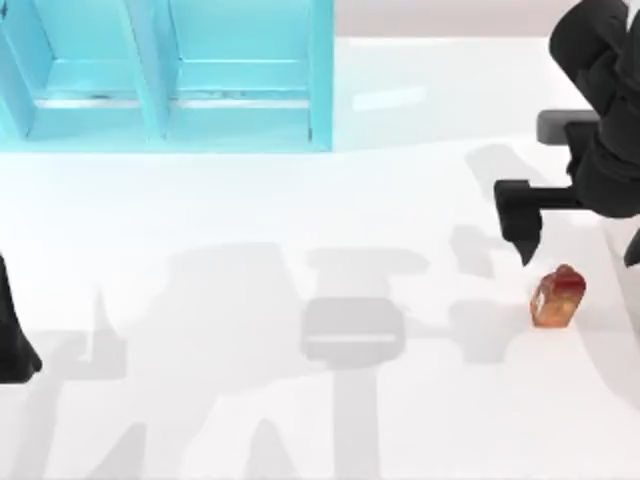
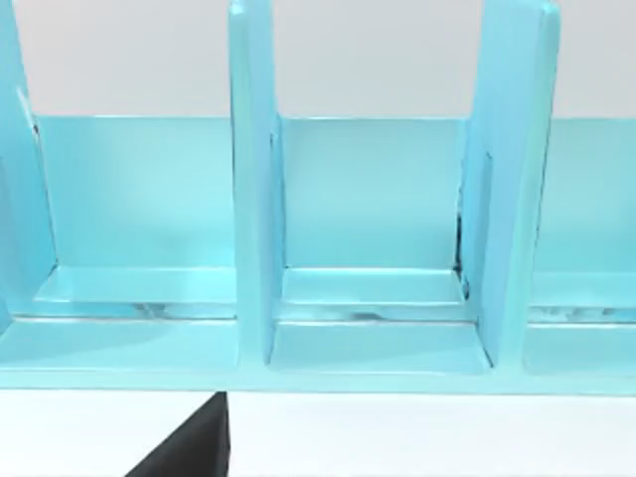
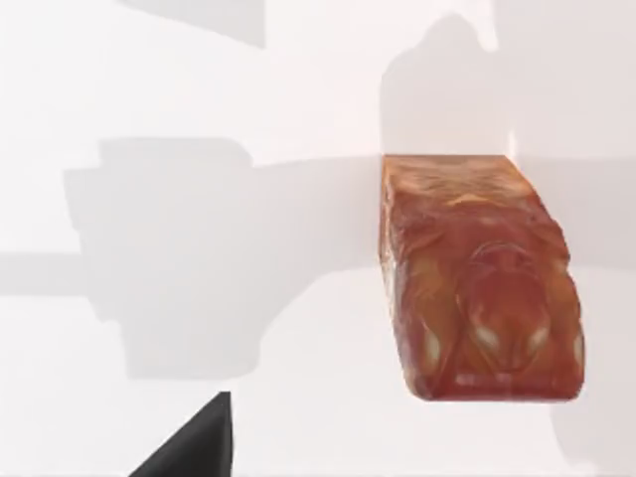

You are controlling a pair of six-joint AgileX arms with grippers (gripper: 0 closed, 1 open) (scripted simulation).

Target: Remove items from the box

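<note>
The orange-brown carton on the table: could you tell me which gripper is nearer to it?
The right. The right gripper hangs just beside the carton, toward the box side, not touching it. The left arm sits parked at the table's far left edge.

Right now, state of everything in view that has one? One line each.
Carton-shaped pack: out of the box, standing on the table's right side, not held.
Box: on the table's far left side, visible compartments empty.
Right tool: above the table just beside the pack, not touching it.
Left arm: at the table's left edge, away from the pack.
</note>
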